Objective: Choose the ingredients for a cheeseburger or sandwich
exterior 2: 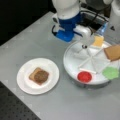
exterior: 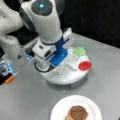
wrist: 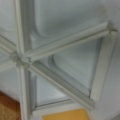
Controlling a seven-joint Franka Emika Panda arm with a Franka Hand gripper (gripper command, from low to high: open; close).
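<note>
We see the arm reach down from the upper left of a front view, its wrist bent so that the pincer (exterior: 60, 71) hangs low over the round divided tray (exterior: 62, 79) on the grey desk (exterior: 27, 97). In the other angle the pincer (exterior 2: 84, 47) sits at the tray's (exterior 2: 72, 63) upper edge, near the hub of the spokes. We cannot tell whether its jaws stand apart or together, and we see nothing in them.

The wrist view looks straight down on white dividers (wrist: 62, 45) that meet at a hub at the left, with a yellow-orange strip (wrist: 65, 116) at the bottom edge and a brown corner (wrist: 7, 108) at the lower left.

In the tray's compartments lie the cheese square (exterior 2: 98, 40) at the upper side, a toast slice (exterior 2: 113, 52) at the right edge with its long side tilted, the lettuce (exterior 2: 110, 73) at the lower right, and the red disc (exterior 2: 84, 76) at the bottom.

On the white plate (exterior 2: 25, 83), left of the tray, a toast slice lies flat, its corners turned diamond-wise, with the round patty (exterior 2: 41, 76) on top of it.
</note>
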